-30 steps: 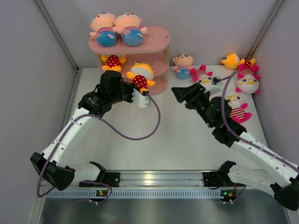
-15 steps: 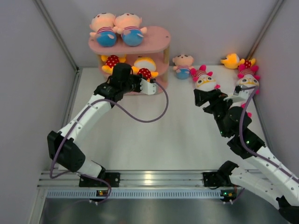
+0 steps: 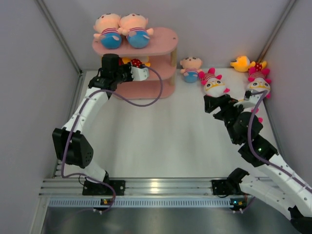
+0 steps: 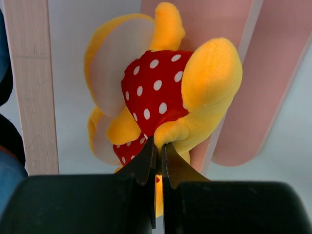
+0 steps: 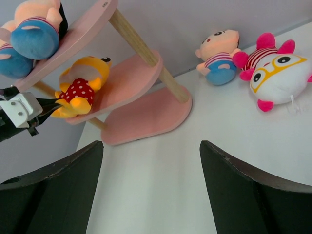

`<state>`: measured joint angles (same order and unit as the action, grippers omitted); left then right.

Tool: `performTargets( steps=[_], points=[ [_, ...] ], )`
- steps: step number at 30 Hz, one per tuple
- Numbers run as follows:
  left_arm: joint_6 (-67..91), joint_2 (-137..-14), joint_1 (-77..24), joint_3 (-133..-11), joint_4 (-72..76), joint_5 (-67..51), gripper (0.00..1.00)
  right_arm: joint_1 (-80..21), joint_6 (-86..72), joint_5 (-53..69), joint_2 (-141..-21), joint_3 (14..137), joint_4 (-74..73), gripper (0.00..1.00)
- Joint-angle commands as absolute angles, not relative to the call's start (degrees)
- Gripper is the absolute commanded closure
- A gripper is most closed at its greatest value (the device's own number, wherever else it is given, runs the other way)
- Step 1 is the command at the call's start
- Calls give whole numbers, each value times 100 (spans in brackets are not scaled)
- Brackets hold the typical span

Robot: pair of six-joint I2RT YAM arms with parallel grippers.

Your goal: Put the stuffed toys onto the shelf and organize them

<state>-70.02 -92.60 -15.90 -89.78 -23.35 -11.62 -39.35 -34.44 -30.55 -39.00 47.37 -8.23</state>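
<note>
Overhead looks down from behind the arms; left wrist tight on the toy (image 4: pixel 156 92) at the left hand (image 4: pixel 157 146); right wrist, farther off, shares the shelf (image 5: pixel 146 117) with overhead.

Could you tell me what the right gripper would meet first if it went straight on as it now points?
Probably the pink shelf, at about its upper boards; nothing lies nearer ahead of the open right gripper, though depth is unclear.

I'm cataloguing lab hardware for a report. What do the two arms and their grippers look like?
Both the left arm and right arm have white links joined by black joints. A purple cable loops along each. The left gripper has thin black tapered fingers; the right gripper shows broad black ones.
</note>
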Motion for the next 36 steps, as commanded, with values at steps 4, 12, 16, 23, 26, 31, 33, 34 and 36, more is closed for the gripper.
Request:
performTargets(
  steps=[4,12,16,23,26,31,33,34,36],
  points=[
    [-6988,-9404,-1275,-9176,-1969,-1599,100,-3867,-3349,-3234,-3849,4755,-800,20],
    [-6750,-9615,-1257,-9298,-1969,-1556,100,-3850,-3287,-3138,-4122,4869,-905,19],
    [-6750,-9685,-1257,-9255,-1969,-1389,100,-3806,-3278,-3050,-4262,4922,-941,18],
    [-6567,-9686,-1266,-9210,-1969,-1319,57,-3630,-3278,-3049,-4351,4922,-984,17],
    [-6381,-9651,-1239,-9404,-1977,-1309,40,-3411,-3217,-3068,-4508,5018,-1212,15],
    [-6363,-9300,-1239,-9150,-1978,-1467,35,-2158,-2883,-2436,-4965,5369,-1538,11],
    [-6521,-9142,-1239,-8861,-1986,-1433,33,-1377,-2813,-1901,-5097,5458,-1468,11],
    [-6565,-9088,-1239,-8772,-1969,-1389,31,-1067,-2804,-1681,-5289,5562,-1363,11],
    [-6583,-8940,-1239,-8588,-1986,-1362,24,-156,-2804,-961,-5571,5721,-1187,10]
  ],
)
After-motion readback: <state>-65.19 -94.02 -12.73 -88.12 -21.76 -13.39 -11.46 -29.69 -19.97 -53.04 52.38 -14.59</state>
